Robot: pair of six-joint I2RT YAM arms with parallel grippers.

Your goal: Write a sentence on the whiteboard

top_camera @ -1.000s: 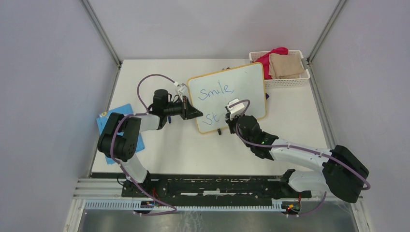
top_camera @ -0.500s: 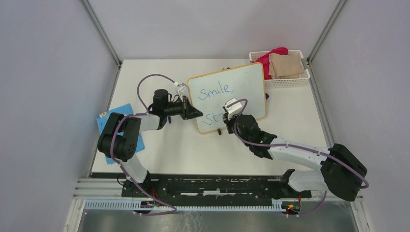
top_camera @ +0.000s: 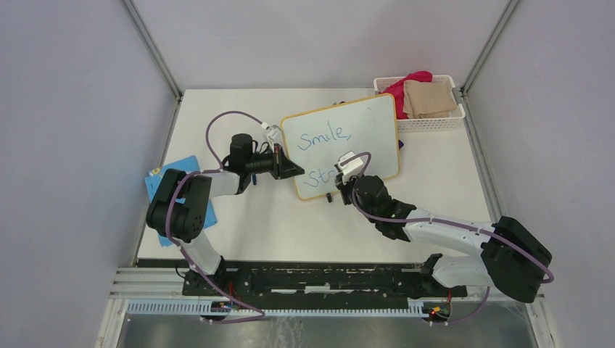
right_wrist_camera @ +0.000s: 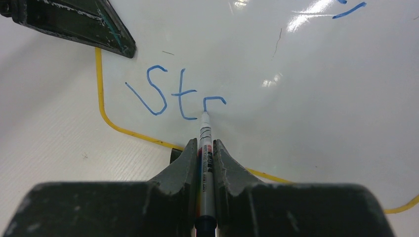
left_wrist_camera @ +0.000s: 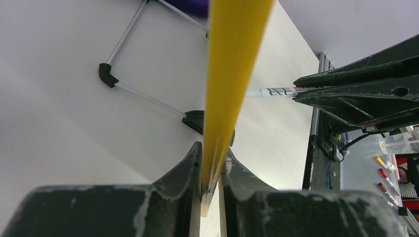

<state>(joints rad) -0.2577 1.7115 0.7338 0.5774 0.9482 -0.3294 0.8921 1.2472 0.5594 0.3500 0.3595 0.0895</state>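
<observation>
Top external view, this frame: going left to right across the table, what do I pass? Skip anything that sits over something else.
blue card → left gripper, clamped on the board's left edge → whiteboard → white basket

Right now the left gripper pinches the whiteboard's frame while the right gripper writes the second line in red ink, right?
No: the ink is blue, as the right wrist view shows. The left gripper pinches the whiteboard frame, and the right gripper writes the second line with its marker.
</observation>
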